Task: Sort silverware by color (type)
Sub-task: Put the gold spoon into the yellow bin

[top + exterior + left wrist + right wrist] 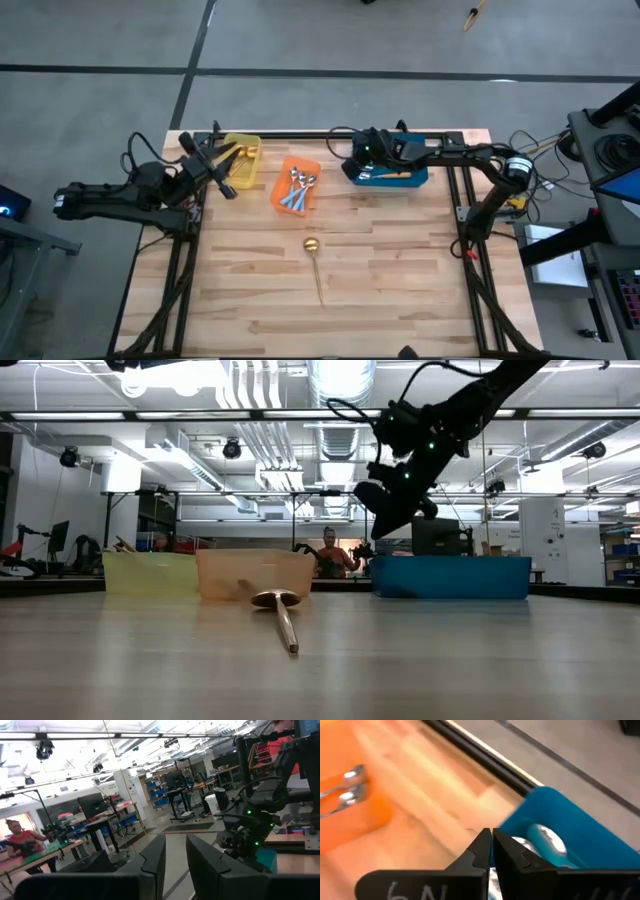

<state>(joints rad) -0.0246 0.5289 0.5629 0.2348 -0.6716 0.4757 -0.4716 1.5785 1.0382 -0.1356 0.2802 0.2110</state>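
So the right gripper [362,152] is seen clenched with nothing in it, hung over the near-left corner of the blue bin [412,179], where at least two spoons can be made out. Over the yellow bin [247,160] the left gripper [224,172] is parked, fingers a bit apart, grasp unclear. Three blue-handled spoons [298,187] are counted in the orange bin [283,197], and one gold spoon [314,260] is left on the table [400,280].

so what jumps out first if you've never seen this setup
A lone gold spoon lies on the bare wood mid-table, apart from everything else. Behind it stand three bins in a row, yellow, orange and blue, with the right gripper, fingers shut, at the blue bin's near-left corner.
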